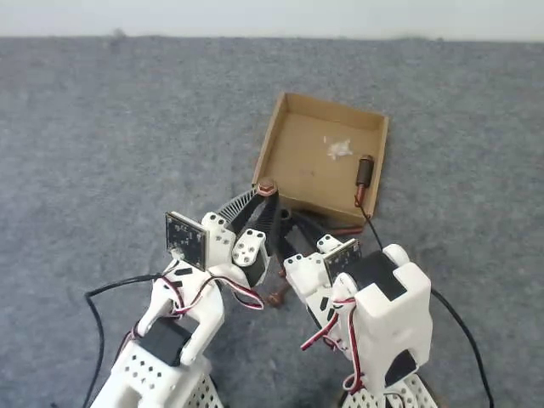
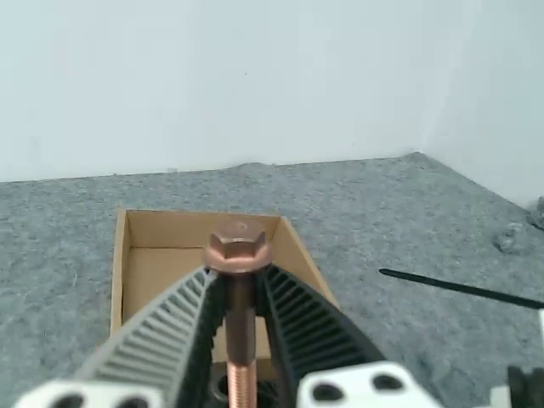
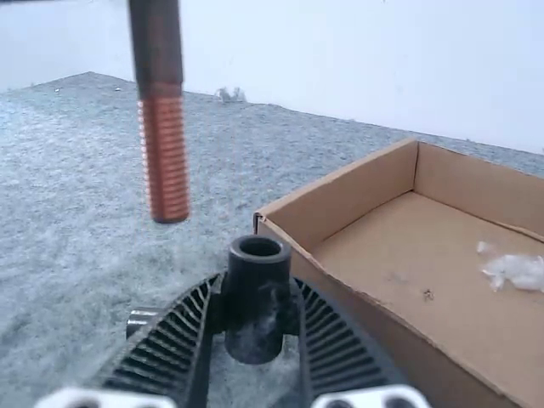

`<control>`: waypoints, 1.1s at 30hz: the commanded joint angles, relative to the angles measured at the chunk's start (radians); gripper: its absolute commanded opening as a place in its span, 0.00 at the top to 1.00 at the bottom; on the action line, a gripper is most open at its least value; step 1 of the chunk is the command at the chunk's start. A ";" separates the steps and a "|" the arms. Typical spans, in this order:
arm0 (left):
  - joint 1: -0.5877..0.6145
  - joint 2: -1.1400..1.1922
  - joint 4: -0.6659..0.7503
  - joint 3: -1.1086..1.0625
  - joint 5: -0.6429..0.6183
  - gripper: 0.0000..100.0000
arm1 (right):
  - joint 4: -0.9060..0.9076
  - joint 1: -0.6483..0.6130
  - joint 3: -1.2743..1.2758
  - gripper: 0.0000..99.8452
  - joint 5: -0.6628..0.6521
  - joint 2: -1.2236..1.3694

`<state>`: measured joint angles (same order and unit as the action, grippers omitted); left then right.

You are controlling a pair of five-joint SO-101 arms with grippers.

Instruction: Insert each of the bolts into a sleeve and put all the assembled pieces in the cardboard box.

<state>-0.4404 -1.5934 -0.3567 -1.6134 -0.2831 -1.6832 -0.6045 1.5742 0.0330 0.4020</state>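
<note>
At the near corner of the cardboard box (image 1: 274, 136), the high view shows us the left pincer (image 1: 264, 199) closed on a copper bolt (image 1: 267, 185), head up. One assembled piece (image 1: 365, 171) lies inside by the right wall, and what may be a spare bolt (image 1: 277, 297) lies between the arms, though it is too small to be sure. From the left wrist, we see the ribbed fingers clamp the shank just under the hex head, which suits a straight descent. From the right wrist, the right pincer (image 3: 255, 287) grips a black sleeve (image 3: 257, 265) upright, bore open, while the threaded tip hangs above it and off to one side. We judge the thread should first come squarely over the bore, axes parallel, then go down slowly against a firm sleeve. The counter (image 1: 102, 127) is grey and felt-like, likely to stop rolling, and a plain white wall (image 2: 255, 76) stands behind it.
</note>
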 commanded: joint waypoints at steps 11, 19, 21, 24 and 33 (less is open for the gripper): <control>0.014 0.397 0.112 0.208 -0.037 0.99 | 0.008 -0.007 0.014 0.99 0.003 -0.019; 0.014 0.574 0.281 0.209 -0.035 0.99 | 0.008 -0.007 0.014 0.99 0.002 -0.021; 0.014 0.575 0.295 0.211 -0.035 0.99 | 0.008 -0.007 0.014 0.99 0.002 -0.021; 0.015 0.580 0.347 0.209 -0.035 0.99 | 0.008 -0.007 0.015 0.99 0.002 -0.021; 0.015 0.585 0.422 0.205 -0.038 0.99 | 0.008 -0.008 0.018 0.99 0.002 -0.022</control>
<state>-0.4312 -1.0134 0.0084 -1.4722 -0.3168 -1.6771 -0.6030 1.5742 0.0330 0.4020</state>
